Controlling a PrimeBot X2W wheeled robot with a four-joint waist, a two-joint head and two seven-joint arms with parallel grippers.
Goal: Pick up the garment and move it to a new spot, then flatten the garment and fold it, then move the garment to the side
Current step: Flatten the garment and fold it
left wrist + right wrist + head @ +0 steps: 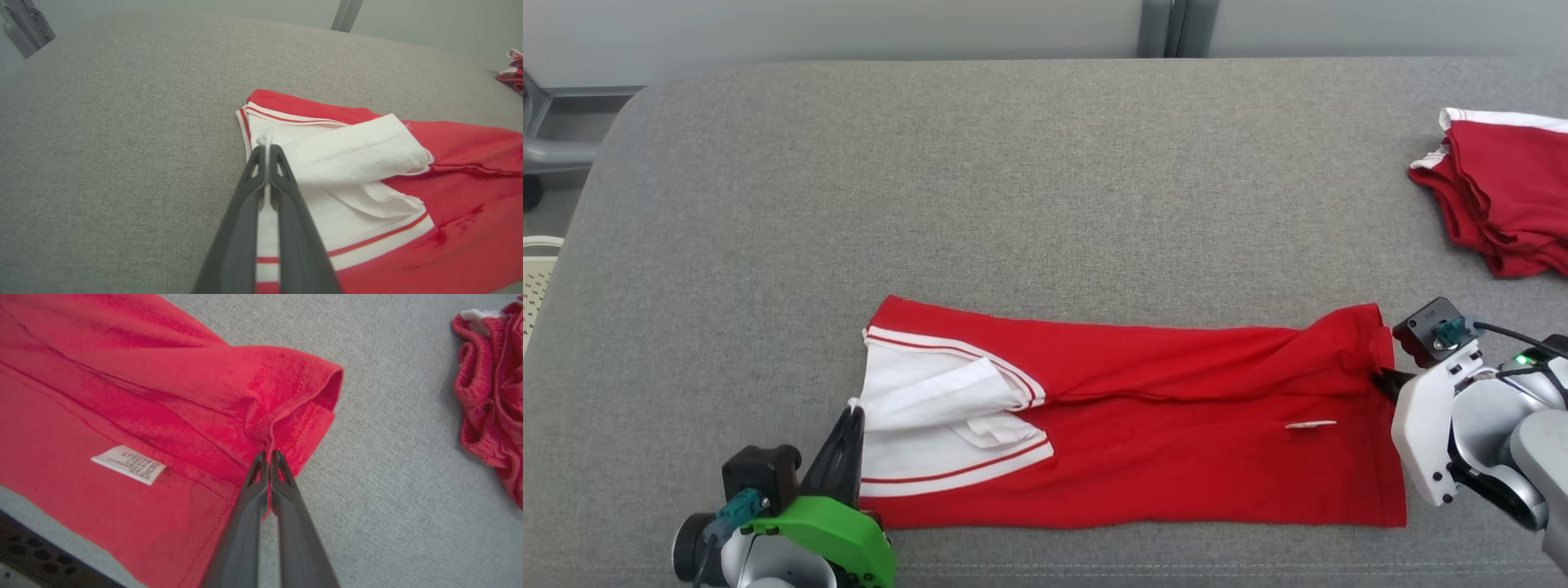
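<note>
Garment point(1176, 441) in red and white lies stretched on the grey desk point(1013, 163) between the two grippers: left gripper point(856, 415) pinches its white trimmed end, right gripper point(1382, 378) pinches its red hem. Beyond the right gripper, apart, sits a red pile of clothes point(1503, 196).

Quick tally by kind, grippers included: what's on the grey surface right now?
Laid-out garment, red with white trim: 1
Separate pile of clothes, red, at the far right: 1
Grippers: 2, the left gripper and the right gripper, each shut on one end of the garment
Total: 4
</note>
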